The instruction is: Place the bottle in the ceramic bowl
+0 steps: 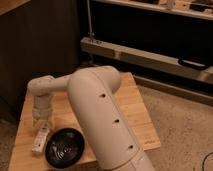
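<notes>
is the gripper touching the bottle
Cannot tell. The camera view shows the gripper pointing down over one end of the lying bottle; their outlines merge there, so neither a gap nor contact shows plainly.

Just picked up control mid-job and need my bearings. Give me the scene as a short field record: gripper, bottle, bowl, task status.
gripper: open, low over the table's left side, right above the bottle's far end
bottle: lying flat on the wooden table, near the front left corner
ceramic bowl: black, upright, empty, just right of the bottle; whether they touch is unclear
arm: reaches from the lower right across the table
task status: bottle not yet in the bowl
</notes>
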Motion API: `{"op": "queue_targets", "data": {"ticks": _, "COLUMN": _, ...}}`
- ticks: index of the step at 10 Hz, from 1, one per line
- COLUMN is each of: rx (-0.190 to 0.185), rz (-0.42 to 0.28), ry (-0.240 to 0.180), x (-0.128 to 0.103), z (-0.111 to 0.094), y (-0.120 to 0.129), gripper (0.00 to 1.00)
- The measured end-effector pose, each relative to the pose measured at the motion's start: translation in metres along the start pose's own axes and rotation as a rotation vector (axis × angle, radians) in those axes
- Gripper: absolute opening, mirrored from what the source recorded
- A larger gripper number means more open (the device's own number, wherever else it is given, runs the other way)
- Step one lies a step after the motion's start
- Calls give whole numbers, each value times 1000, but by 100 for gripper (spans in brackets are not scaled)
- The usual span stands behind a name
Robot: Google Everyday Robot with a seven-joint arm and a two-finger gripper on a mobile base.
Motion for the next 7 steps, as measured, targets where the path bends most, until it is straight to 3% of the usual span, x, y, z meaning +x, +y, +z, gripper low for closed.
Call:
{"op": "queue_targets", "data": {"ticks": 1, "rx": -3, "rz": 12, "ry": 1, "x": -2, "z": 8, "y": 0, "gripper": 63}}
{"op": "queue_targets", "data": {"ticks": 3, "rx": 16, "rz": 56, "ry": -13, "x": -3, "z": 17, "y": 0, "gripper": 45}}
{"op": "queue_targets", "data": {"ticks": 5, "rx": 28, "rz": 62, "ry": -32, "x": 2, "z": 5, "y": 2, "gripper": 25}}
{"op": "queue_targets", "data": {"ticks": 7, "rx": 23, "rz": 46, "ry": -32, "x": 11, "z": -23, "y": -1, "gripper": 5}}
